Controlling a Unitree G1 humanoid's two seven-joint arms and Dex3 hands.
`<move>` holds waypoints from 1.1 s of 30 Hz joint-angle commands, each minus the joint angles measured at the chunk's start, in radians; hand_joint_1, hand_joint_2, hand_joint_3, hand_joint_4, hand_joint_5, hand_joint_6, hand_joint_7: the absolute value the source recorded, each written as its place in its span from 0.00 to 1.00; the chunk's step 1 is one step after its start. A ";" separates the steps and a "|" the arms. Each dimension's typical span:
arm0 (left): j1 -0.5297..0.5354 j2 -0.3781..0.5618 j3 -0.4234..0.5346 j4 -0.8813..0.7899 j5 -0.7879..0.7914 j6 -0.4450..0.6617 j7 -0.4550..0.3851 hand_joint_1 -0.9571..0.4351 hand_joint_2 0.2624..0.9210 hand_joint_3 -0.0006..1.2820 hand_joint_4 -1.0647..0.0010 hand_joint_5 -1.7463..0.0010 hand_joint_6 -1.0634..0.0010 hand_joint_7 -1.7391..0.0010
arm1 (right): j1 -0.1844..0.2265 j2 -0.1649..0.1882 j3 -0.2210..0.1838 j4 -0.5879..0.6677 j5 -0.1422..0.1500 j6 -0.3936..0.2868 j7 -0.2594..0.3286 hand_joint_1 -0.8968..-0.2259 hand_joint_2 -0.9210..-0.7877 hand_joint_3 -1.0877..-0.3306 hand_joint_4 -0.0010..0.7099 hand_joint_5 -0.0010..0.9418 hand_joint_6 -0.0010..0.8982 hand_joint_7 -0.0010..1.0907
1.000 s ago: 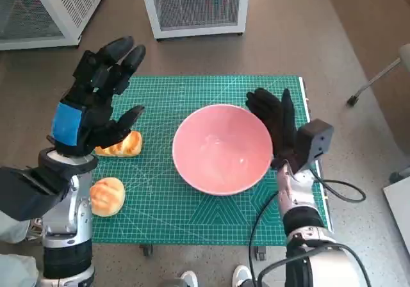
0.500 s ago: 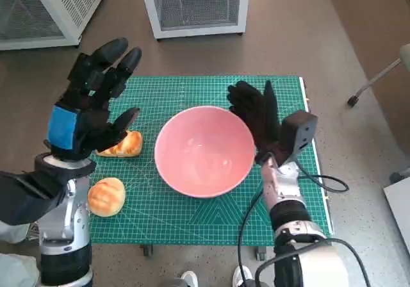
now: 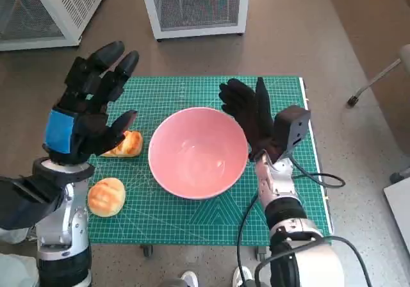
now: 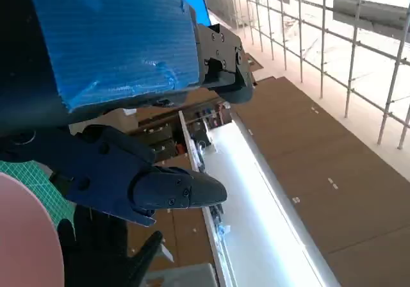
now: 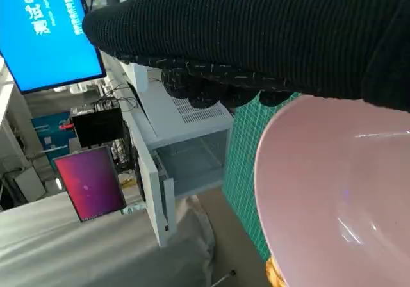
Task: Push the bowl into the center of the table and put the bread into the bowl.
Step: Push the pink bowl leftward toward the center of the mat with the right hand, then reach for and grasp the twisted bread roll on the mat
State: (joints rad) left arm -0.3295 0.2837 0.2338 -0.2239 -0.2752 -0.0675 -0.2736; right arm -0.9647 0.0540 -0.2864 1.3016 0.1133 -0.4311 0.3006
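Note:
A pink bowl [image 3: 197, 151] sits near the middle of the green cutting mat [image 3: 192, 220]. My right hand [image 3: 248, 114], in its black glove, stands open with its palm against the bowl's right rim [image 5: 269, 146]. Two bread rolls lie left of the bowl: one [image 3: 125, 144] partly hidden behind my left hand, another [image 3: 106, 196] nearer the front edge. My left hand [image 3: 86, 111] hovers open above the mat's left side, fingers spread, holding nothing. In the left wrist view its black fingers [image 4: 147, 188] point at the room, with the bowl's edge [image 4: 22, 236] low in the corner.
Two white mesh-sided cabinets stand on the floor beyond the table, one [image 3: 192, 5] behind its middle and one [image 3: 51, 8] to the far left. A chair base [image 3: 378, 79] stands at the right. A cable [image 3: 323, 181] trails from my right wrist.
My right hand has pushed the bowl leftward, from just right of the mat's middle to about the middle. My left hand has stayed raised and open, drifting slightly left.

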 commanded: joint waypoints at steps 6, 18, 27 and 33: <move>0.012 0.030 0.026 -0.047 -0.002 0.034 0.013 0.35 1.00 0.23 0.66 1.00 0.87 0.63 | -0.007 -0.065 -0.011 -0.014 0.014 -0.052 0.046 0.46 0.00 0.71 0.35 0.01 0.45 0.04; 0.011 0.051 0.040 -0.061 -0.001 0.054 0.013 0.35 1.00 0.24 0.68 1.00 0.90 0.60 | 0.002 -0.112 -0.032 -0.125 0.089 -0.273 0.215 0.45 0.00 0.66 0.36 0.01 0.42 0.02; -0.002 0.079 0.055 -0.061 -0.014 0.070 -0.001 0.35 1.00 0.23 0.69 1.00 0.95 0.57 | 0.067 -0.101 -0.018 -0.355 0.243 -0.313 0.442 0.47 0.00 0.62 0.37 0.00 0.41 0.02; -0.022 0.097 0.054 -0.047 -0.015 0.069 -0.012 0.36 1.00 0.21 0.70 1.00 0.96 0.57 | 0.113 -0.096 0.005 -0.509 0.342 -0.240 0.550 0.49 0.00 0.62 0.37 0.00 0.41 0.02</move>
State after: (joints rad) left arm -0.3304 0.3620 0.2845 -0.2631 -0.2813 -0.0014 -0.2762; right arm -0.8967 -0.0520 -0.2941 0.8433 0.4181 -0.7101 0.8052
